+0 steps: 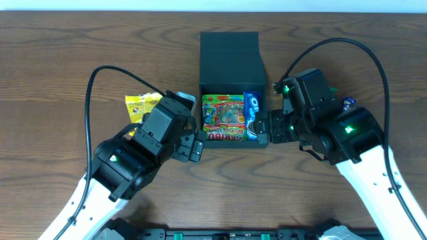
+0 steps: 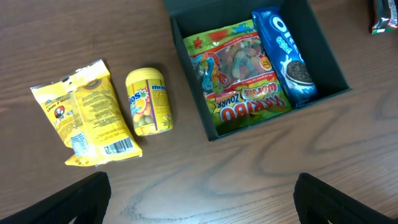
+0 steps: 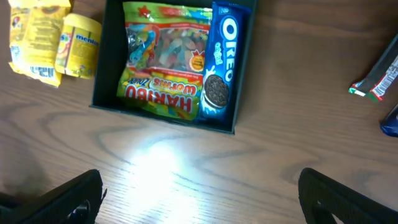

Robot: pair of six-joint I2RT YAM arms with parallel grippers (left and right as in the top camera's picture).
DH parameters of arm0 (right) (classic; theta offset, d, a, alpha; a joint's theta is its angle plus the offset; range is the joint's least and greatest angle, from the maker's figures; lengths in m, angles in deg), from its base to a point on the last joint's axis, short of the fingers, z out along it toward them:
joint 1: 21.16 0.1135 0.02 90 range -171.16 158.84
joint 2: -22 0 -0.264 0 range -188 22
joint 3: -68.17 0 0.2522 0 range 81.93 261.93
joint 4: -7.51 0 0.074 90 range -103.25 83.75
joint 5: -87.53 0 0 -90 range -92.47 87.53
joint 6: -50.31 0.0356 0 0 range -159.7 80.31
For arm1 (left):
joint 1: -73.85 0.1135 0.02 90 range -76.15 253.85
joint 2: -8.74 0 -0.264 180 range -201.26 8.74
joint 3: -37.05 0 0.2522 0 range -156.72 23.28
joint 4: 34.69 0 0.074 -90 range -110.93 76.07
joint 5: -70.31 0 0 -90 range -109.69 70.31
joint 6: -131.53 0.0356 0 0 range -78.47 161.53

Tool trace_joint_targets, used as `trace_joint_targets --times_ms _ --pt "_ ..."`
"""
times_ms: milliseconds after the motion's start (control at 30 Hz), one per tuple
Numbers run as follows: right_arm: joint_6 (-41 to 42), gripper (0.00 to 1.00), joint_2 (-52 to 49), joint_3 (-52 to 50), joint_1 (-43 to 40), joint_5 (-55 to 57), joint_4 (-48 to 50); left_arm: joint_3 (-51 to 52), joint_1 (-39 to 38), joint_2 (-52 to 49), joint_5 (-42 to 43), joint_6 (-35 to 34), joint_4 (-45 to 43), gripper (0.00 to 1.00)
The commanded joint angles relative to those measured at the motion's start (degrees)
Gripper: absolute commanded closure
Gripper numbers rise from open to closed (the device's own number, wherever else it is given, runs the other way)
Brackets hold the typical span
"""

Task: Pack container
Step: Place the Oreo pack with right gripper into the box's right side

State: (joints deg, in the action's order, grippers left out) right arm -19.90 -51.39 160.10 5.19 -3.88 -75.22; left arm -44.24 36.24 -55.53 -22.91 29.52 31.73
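In the left wrist view, the left gripper (image 2: pixel 202 202) is shown spread wide, with nothing held between its fingers (image 2: pixel 84 199). The right gripper (image 3: pixel 202 199) is likewise seen wide apart and empty in the right wrist view. Both are held over the wooden table (image 1: pixel 53 60), near the front of the container (image 2: pixel 189 74). The container, a dark green box, is set at the middle of the table between the two arms. A Haribo bag (image 2: pixel 242 74) and a blue Oreo packet (image 2: pixel 286 53) are laid side by side inside it. To its left, a yellow Mentos tub (image 2: pixel 149 102) and a yellow packet (image 2: pixel 84 112) are lying on the table. The lid (image 1: pixel 230 57) is folded open at the far side.
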Motion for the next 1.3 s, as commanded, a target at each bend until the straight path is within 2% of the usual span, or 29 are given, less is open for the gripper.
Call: trace_joint_targets --times_ms 0,133,400,533,667,1000,1067,1267 --pt "0.4 0.04 0.6 0.6 -0.9 4.4 -2.6 -1.4 0.1 0.2 -0.6 0.2 0.3 0.05" --pt "1.4 0.01 0.7 0.6 -5.7 11.7 -6.8 -1.4 0.1 0.2 -0.5 0.2 0.3 0.05" --pt "-5.0 0.01 0.6 0.3 -21.3 9.3 -6.4 -1.4 0.1 0.2 -0.5 0.2 0.3 0.05" --pt "-8.8 0.03 0.6 -1.7 -28.3 8.1 -3.9 -1.4 0.1 0.2 -0.5 0.2 0.3 0.05" --pt "-10.3 0.08 -0.3 -7.7 -34.9 4.3 2.5 -1.4 0.1 0.2 -0.5 0.2 0.3 0.04" --pt "-10.0 0.10 -7.7 -12.0 -36.5 3.3 10.1 -1.4 0.1 0.2 -0.6 0.2 0.2 0.05" --pt "-9.6 0.11 -9.8 -12.0 -36.6 3.3 10.8 -1.4 0.1 0.2 -2.7 0.2 -2.6 0.05" --pt "-9.6 0.11 -11.6 -12.0 -36.5 0.4 11.3 -1.4 0.1 0.2 0.0 -1.1 -4.7 0.05"
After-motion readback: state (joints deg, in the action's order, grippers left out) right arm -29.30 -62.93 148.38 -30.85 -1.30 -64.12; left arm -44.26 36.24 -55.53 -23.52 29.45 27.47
